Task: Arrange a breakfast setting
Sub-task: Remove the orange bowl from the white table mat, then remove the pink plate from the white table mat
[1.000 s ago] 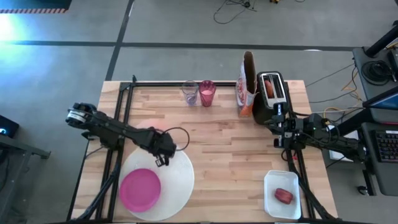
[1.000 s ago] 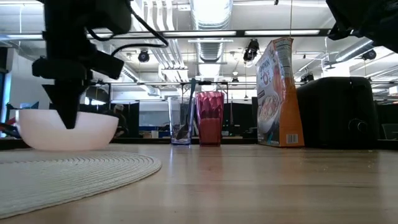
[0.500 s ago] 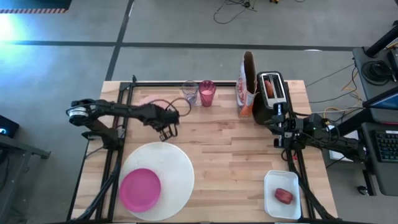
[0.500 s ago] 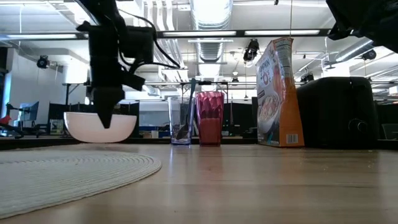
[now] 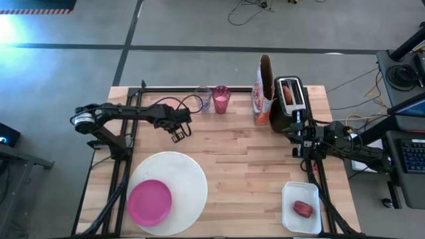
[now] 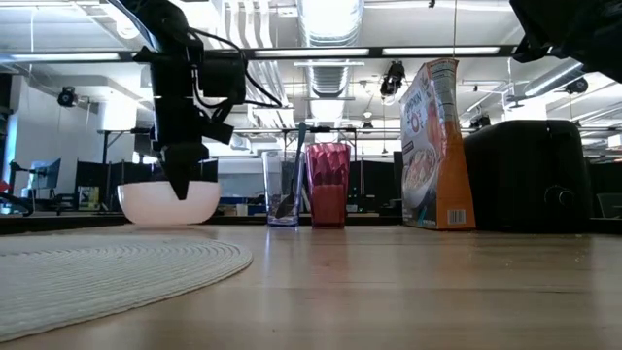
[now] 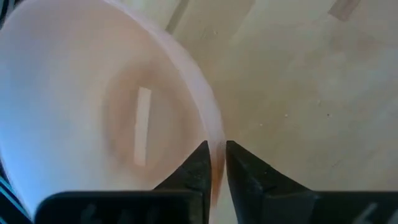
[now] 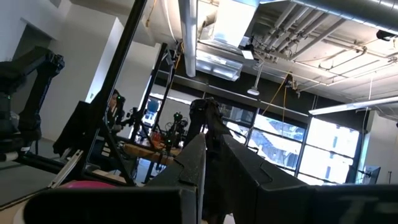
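**Left end effector pinches the bowl's rim at the back left of the table**

The left end effector (image 7: pixel 214 163) points down over the back-left part of the wooden table (image 5: pixel 239 166), and its two dark fingers are nearly together with the rim of the pale pink bowl (image 7: pixel 93 112) between them. In the low view the bowl (image 6: pixel 167 201) sits low, at about table level, beneath the arm; whether it rests on the wood or hangs just above it cannot be told. From above, the arm covers the bowl almost entirely.

The large white round placemat (image 5: pixel 182 179) lies at the front left of the table, well apart from the bowl, with the smaller magenta plate (image 5: pixel 149 202) resting on its front-left part.

At the back edge stand a clear tumbler (image 5: pixel 202 99) and, just beside it, the pink translucent cup (image 5: pixel 221 99). To their right are an upright cereal box (image 5: pixel 263 89) and a black toaster (image 5: pixel 290 99) near it.

A small white square dish (image 5: pixel 291 199) at the front right holds the small red food (image 5: pixel 303 209).

The right end effector (image 8: pixel 211 165) waits over the table's right side, near the toaster, its fingers close together with nothing between them.
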